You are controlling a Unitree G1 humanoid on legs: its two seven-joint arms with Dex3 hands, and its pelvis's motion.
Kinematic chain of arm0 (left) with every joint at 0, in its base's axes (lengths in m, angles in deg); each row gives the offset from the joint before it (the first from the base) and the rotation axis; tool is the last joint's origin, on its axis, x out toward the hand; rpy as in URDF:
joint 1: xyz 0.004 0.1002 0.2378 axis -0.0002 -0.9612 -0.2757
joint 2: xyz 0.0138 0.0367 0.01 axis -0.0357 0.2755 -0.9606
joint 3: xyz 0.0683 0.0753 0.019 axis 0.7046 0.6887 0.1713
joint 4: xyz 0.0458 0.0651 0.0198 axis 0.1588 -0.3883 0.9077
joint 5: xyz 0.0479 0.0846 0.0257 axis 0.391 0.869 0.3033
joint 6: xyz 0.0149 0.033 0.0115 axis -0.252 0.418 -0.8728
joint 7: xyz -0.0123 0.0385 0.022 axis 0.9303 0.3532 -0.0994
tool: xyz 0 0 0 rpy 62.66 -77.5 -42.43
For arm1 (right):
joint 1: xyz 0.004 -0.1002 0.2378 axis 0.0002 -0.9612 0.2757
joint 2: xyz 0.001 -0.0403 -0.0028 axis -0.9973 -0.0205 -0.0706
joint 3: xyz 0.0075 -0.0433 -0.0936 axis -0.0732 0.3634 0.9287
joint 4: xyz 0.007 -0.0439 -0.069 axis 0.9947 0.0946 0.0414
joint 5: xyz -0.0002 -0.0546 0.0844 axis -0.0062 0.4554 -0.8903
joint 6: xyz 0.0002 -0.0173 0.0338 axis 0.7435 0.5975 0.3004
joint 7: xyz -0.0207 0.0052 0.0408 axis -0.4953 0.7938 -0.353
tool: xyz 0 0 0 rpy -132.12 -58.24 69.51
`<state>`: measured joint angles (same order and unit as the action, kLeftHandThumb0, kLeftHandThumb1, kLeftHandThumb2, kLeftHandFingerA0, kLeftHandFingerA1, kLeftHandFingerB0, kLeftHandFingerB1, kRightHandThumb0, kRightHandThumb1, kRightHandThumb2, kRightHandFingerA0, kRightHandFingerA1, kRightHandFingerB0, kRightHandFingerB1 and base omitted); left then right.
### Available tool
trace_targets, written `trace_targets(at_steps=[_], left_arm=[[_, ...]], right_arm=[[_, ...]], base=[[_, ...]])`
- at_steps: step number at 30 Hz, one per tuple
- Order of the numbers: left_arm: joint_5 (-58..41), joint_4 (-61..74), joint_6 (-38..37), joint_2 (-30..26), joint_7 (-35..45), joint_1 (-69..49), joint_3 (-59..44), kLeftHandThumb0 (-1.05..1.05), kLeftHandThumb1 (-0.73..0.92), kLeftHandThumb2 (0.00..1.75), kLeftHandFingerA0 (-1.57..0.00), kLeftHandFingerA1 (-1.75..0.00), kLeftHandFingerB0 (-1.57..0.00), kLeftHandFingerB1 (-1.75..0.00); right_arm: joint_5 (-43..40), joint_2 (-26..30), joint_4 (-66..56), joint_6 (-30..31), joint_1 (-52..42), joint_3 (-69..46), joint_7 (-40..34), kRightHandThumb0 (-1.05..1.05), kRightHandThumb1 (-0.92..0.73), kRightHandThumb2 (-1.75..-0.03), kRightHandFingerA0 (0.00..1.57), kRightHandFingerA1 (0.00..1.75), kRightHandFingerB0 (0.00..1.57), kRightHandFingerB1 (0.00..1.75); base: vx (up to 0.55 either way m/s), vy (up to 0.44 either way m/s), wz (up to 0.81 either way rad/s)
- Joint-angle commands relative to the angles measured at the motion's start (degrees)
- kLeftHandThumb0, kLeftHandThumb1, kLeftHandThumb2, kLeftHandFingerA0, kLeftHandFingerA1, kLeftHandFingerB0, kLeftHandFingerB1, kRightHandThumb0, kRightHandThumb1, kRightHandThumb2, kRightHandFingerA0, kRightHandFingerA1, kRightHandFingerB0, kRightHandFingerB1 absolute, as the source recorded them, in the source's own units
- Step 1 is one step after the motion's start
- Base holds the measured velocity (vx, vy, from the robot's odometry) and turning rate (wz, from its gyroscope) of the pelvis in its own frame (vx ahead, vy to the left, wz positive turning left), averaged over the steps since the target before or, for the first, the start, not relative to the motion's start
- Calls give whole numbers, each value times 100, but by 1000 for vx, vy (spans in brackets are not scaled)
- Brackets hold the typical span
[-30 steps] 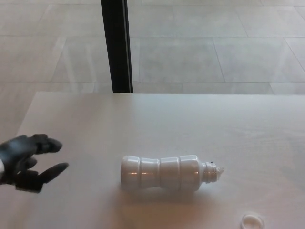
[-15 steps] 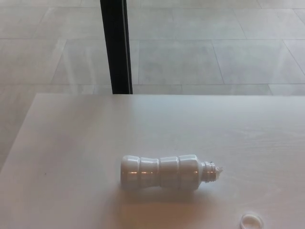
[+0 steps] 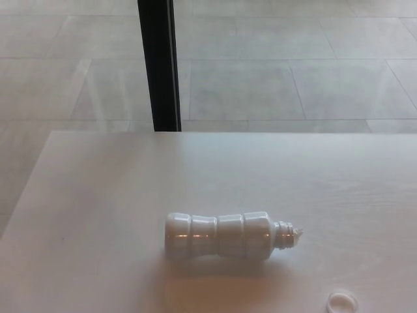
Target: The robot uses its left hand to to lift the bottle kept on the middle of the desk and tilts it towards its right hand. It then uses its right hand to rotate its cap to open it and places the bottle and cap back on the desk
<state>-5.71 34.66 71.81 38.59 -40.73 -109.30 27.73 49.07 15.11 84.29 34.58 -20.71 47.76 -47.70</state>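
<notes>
cap (image 3: 343,302): small white ring, lying flat right at the near edge of the desk (image 3: 98,195), toward the near right corner. Off the bottle and apart from it.

bottle (image 3: 221,235): white, ribbed, lying on its side around the middle of the desk, a bit toward the near edge. Neck points to the right edge and looks open, threads showing, with a ragged bit at the mouth that I can't quite make out.

hands: neither one shows, left or right, so can't tell if they're wide, closed or holding anything. Nothing is touching the bottle or cap.

progress: looks pretty much done to me. Cap is off and both pieces are down on the desk. Only quibble is the bottle is tipped over rather than standing, so if upright counts, that's what's left.

far side: rest of the desk is bare to the far edge. Past it, a black post (image 3: 159,65) stands on grey floor tiles (image 3: 293,59).
</notes>
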Motion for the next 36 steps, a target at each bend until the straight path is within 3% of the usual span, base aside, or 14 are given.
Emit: trace_targets(at_steps=[1, 2, 3, 4, 5, 6, 8, 19, 20, 29, 30, 34, 35, 36], left_arm=[[-2090, -1948, -2002, 1243, -2087, -519, -2368, -74, 92, 66, 0, -19, 0, -4], [-2131, -1798, -2167, 1345, -2272, -457, -2500, -74, 92, 66, 0, -19, 0, -4], [-1958, -2051, -2084, 1146, -2001, -517, -2292, -78, 92, 75, 0, -4, 0, 0], [-2131, -2260, -2071, 1066, -1928, -466, -2454, -75, 92, 64, 0, -6, 0, 0], [-2010, -2367, -2036, 999, -1910, -510, -2353, -89, 81, 94, 0, -39, 0, -24], [-1955, -2333, -2032, 1067, -1770, -582, -2297, -80, 88, 64, 0, -25, 0, 0], [-1817, -2066, -1911, 1178, -1736, -679, -2222, -75, 86, 68, 0, -48, 0, -25], [-1588, -2442, -2340, 1003, -1343, -668, -1668, -81, 84, 70, 0, -71, 0, -42], [-1504, -2471, -2378, 961, -1321, -690, -1542, -82, 58, 105, 0, -65, 0, -54], [-1648, -2799, -2706, 804, -1317, -667, -1047, -95, 60, 103, -1, -68, -1, -49], [-1689, -2813, -2715, 788, -1378, -642, -1009, -94, 59, 102, -4, -69, 0, -49], [-1820, -2921, -2759, 682, -1463, -587, -773, -93, 60, 103, -9, -71, 0, -50], [-1884, -2884, -2737, 681, -1474, -574, -741, -83, 82, 65, -5, -84, 0, -40], [-1861, -2899, -2797, 674, -1503, -580, -679, -81, 83, 69, -15, -83, 0, -37]], right_arm=[[-2477, -2265, -1351, 2352, -1134, -1445, 138, -43, -43, -107, 15, 74, 3, 64], [-2483, -2511, -2023, 2453, -1425, -1324, 253, -43, -43, -107, 15, 74, 3, 64], [-2402, -2629, -2450, 2517, -1610, -1217, 305, -42, -50, -90, 1, 114, 0, 97], [-2400, -2643, -2547, 2535, -1657, -1190, 400, -44, -52, -88, 5, 110, 0, 93], [-2140, -2569, -2443, 2525, -1608, -1090, 344, -46, -42, -105, 37, 82, 13, 67], [-2019, -2517, -2042, 2188, -1471, -1007, 364, -52, -45, -87, 30, 125, 0, 109], [-1960, -2728, -2438, 2126, -1655, -827, 509, -47, -41, -91, 23, 126, 2, 112], [-1780, -2139, -584, 1087, -1231, -585, 969, -48, -46, -66, 29, 109, 12, 94], [-1825, -2202, -730, 1113, -1341, -592, 998, -45, -45, -67, 36, 109, 14, 92], [-1677, -2441, -1988, 1379, -1967, -191, 936, -55, -43, -71, 40, 116, 9, 100], [-1628, -2349, -1833, 1351, -1883, -115, 920, -52, -43, -69, 71, 125, 11, 93], [-1643, -2069, -997, 989, -1553, 48, 911, -55, -30, -88, 65, 91, 22, 70], [-1697, -2091, -1095, 946, -1600, 80, 961, -60, -42, -65, 49, 113, 14, 98], [-1702, -2101, -1147, 973, -1616, 97, 932, -55, -42, -69, 51, 110, 11, 97]], base=[[0, 0, 0], [0, 0, 0], [0, 0, 0], [0, 0, 0], [0, 0, 0], [0, 0, 0], [0, 0, 0], [0, 0, 0], [0, 0, 0], [0, 0, 0], [0, 0, 0], [0, 0, 0], [0, 0, 0], [0, 0, 0]])
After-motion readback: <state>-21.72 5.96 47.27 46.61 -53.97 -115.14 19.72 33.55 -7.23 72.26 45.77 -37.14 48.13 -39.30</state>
